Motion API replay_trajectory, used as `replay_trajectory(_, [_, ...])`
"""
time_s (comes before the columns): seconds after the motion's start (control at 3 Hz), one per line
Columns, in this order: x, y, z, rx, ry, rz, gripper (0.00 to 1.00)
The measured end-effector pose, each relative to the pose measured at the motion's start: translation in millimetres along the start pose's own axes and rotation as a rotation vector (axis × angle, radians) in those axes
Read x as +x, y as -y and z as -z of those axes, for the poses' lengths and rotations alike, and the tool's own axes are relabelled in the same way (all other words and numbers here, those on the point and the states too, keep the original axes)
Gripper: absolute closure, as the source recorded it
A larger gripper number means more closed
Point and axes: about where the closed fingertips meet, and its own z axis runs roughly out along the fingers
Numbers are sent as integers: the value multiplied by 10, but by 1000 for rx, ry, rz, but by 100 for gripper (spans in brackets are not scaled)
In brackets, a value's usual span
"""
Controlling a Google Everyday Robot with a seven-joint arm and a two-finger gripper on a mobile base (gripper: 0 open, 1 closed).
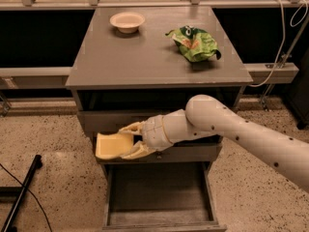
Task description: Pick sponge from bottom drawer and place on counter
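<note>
My gripper (129,139) is shut on the yellow sponge (112,145). It holds the sponge in the air in front of the upper drawers, at the cabinet's left side, below the counter's front edge. The bottom drawer (159,197) is pulled open beneath it and its worn grey floor shows nothing inside. The grey counter (145,57) lies above and behind the gripper. My white arm reaches in from the lower right.
A white bowl (127,21) stands at the counter's back left. A crumpled green chip bag (194,43) lies at its back right. A black pole (21,195) lies on the speckled floor at the lower left. Cables hang at the right.
</note>
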Motion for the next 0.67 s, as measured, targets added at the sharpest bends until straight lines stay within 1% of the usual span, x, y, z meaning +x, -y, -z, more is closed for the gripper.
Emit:
replay_trajectory(0.33, [-115,-37,291,182,-38,-26,100])
replay_trajectory(0.67, [-34,91,400,271,-54,-36,100])
